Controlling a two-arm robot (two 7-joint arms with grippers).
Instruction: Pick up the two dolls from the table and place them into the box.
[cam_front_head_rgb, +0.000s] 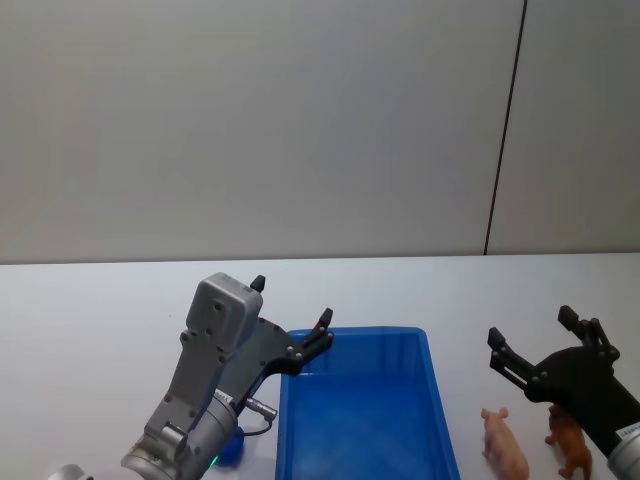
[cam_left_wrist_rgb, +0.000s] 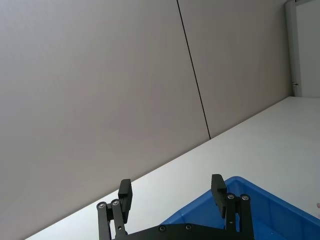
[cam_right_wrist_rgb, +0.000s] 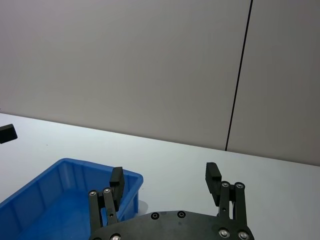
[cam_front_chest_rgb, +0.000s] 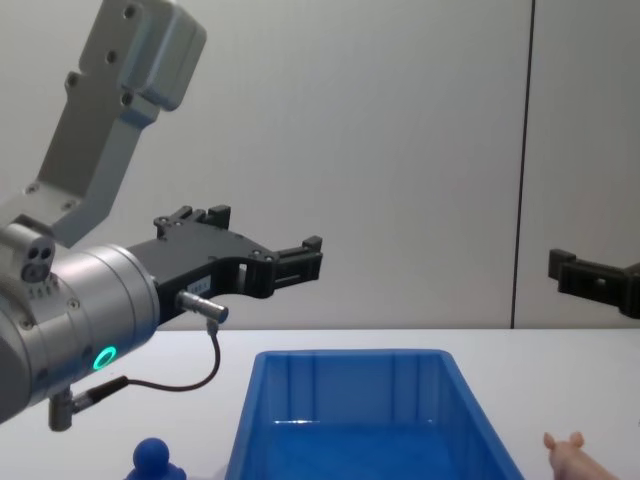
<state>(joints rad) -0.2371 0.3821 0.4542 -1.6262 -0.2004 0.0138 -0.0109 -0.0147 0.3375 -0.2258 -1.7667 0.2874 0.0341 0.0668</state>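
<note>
dolls both lie on the table (cam_front_head_rgb: 90, 300) at the lower right of the head view. the pink pig (cam_front_head_rgb: 505, 443) is just right of the box (cam_front_head_rgb: 355, 333), and the brown animal (cam_front_head_rgb: 570, 442) is just beside the pig, farther right, with a small gap between them. both are outside the box.

the right gripper (cam_front_head_rgb: 531, 326) hangs above them, higher in the frame. its dark body overlaps the brown animal's top, and its fingers (cam_right_wrist_rgb: 213, 175) are spread wide with nothing between them. i cannot tell whether the body touches the brown animal.

the left gripper (cam_front_head_rgb: 291, 301) is raised at the box's upper left corner, on the far side of the box from the dolls. it is also spread and holds nothing.

the box sits at the lower centre of the frame, between the two arms. a green ring light (cam_front_chest_rgb: 103, 357) glows on the left arm's silver wrist.

the chest view, lower down, shows the pig's head at its lower right edge. it also shows a small blue knob-like thing (cam_front_chest_rgb: 152, 458) on the table at lower left, beside the box. each wrist view looks past its own parted fingers to a corner of the box and the grey wall (cam_left_wrist_rgb: 100, 75).
</note>
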